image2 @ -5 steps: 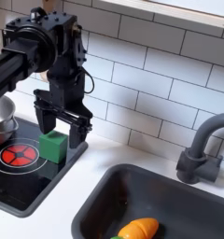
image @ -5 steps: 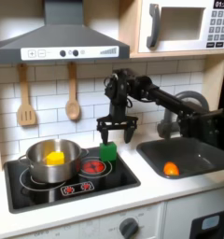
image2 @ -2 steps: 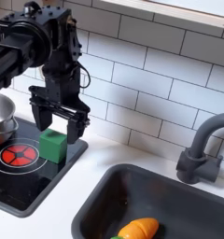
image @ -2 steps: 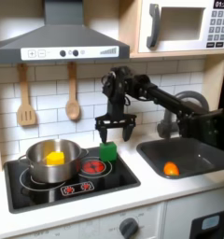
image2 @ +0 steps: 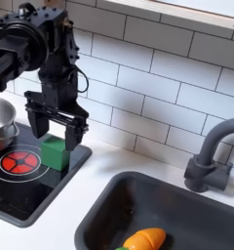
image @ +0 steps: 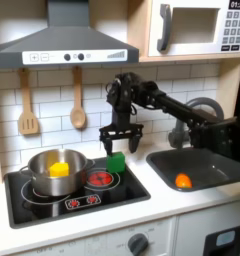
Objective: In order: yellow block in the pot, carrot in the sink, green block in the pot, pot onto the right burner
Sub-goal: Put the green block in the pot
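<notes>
The green block (image2: 54,153), a small dark green cube, sat on the stovetop's (image2: 21,190) corner beneath the gripper (image2: 57,134), jaws apart.

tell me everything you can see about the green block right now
The green block is a small dark green cube with flat, matte faces, plastic or painted wood by its look. It sits upright on the black stovetop at its back corner, beside the red burner, near the white tiled wall. The gripper hangs open directly above it, fingers straddling its top, but I cannot tell whether they touch it. In the first exterior view it stands to the right of the pot.
</notes>
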Action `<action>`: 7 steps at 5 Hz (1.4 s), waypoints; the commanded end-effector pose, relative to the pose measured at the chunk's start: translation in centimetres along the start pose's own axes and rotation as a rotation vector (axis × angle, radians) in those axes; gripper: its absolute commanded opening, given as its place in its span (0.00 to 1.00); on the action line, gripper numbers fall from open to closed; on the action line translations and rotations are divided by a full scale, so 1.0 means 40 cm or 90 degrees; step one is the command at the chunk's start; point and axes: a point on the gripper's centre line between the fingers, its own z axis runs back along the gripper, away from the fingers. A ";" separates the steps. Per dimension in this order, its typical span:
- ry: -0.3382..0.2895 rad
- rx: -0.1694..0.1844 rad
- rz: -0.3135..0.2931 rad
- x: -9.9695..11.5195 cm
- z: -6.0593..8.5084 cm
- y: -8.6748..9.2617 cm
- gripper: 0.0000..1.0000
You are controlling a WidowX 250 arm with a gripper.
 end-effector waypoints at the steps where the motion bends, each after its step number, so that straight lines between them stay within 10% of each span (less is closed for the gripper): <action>1: 0.019 -0.004 -0.007 -0.011 -0.031 -0.003 1.00; 7: 0.027 -0.004 -0.004 -0.011 -0.042 0.018 1.00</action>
